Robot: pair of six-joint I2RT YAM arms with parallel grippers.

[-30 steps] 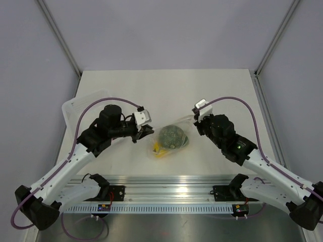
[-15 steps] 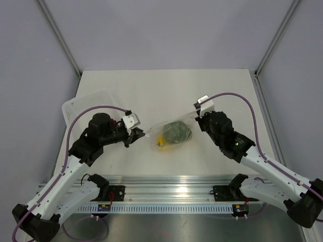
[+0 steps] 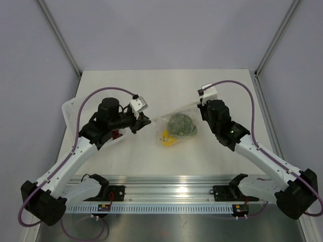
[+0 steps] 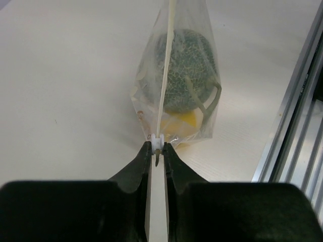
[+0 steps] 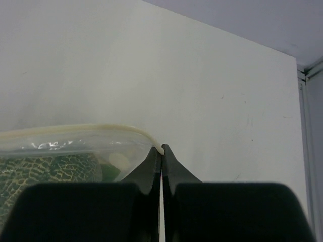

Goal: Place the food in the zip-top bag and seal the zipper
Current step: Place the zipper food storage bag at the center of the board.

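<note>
Since half a second ago both my arms have carried the bag (image 3: 174, 132) a little toward the far side of the table (image 3: 227, 83). My left gripper (image 3: 143, 122) has swung farther and slightly right along with it.

That gripper is pinched closed on the left end of the zipper (image 4: 164, 80), with a small white end piece caught right between the tips. From my left wrist the strip runs straight away from me, seen edge-on. My right gripper (image 3: 199, 120) is clamped fully closed on the other end of the same strip, which curves off to the left in my right wrist view. I cannot tell whether the strip is pressed together along its whole length.

The bag hangs over mid-table, stretched between my two grippers with the zipper on top, and its bottom appears to hang clear of the table. Both fruits are inside it. The green fruit (image 3: 180, 124) fills the right part, its thin stem showing against the plastic. The yellow bunch of bananas lies just beside it at the near left corner, touching it.

Behind my left arm a white tray (image 3: 68, 107) sits at the left edge of the table, well apart from the bag.
</note>
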